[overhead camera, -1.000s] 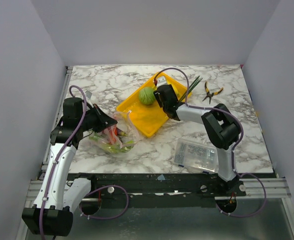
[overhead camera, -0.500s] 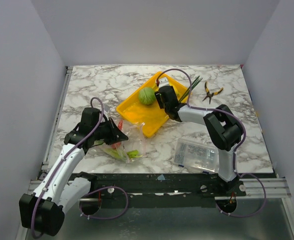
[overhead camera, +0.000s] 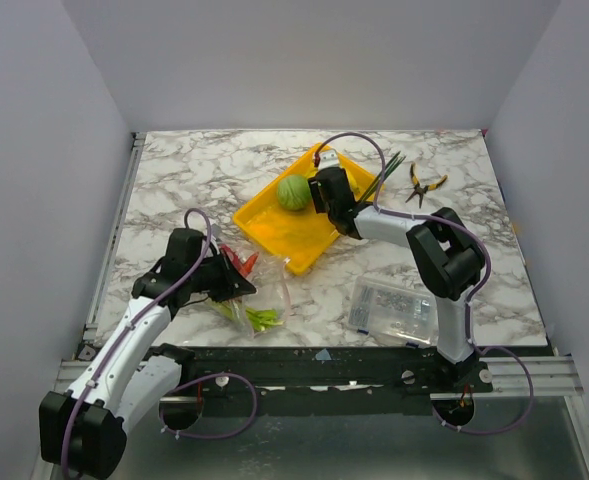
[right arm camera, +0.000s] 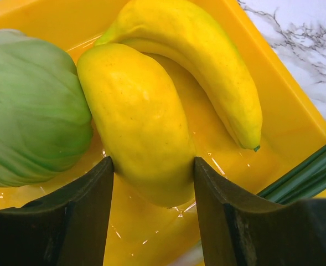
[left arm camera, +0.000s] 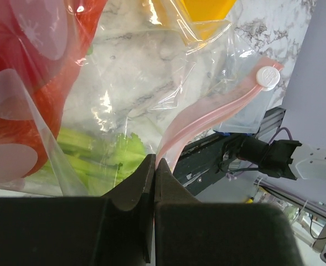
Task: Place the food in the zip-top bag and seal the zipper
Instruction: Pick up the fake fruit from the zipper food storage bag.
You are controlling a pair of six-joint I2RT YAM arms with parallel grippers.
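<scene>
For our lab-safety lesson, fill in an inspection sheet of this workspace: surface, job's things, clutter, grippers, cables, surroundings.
Surface: white-grey marbled table top.
Job's things: crinkly clear zip-top bag holding red toy food and green leafy pieces; a yellow toy banana, a yellow toy mango and a green leafy ball in the yellow plastic tray; green stalks at its right edge.
Clutter: yellow-handled pliers; rigid clear parts box.
Grippers: left gripper shut on the bag's pink zipper strip; right gripper straddles the mango, contact unclear.
Cables: purple cables loop along both arms.
Surroundings: plain grey walls.
</scene>
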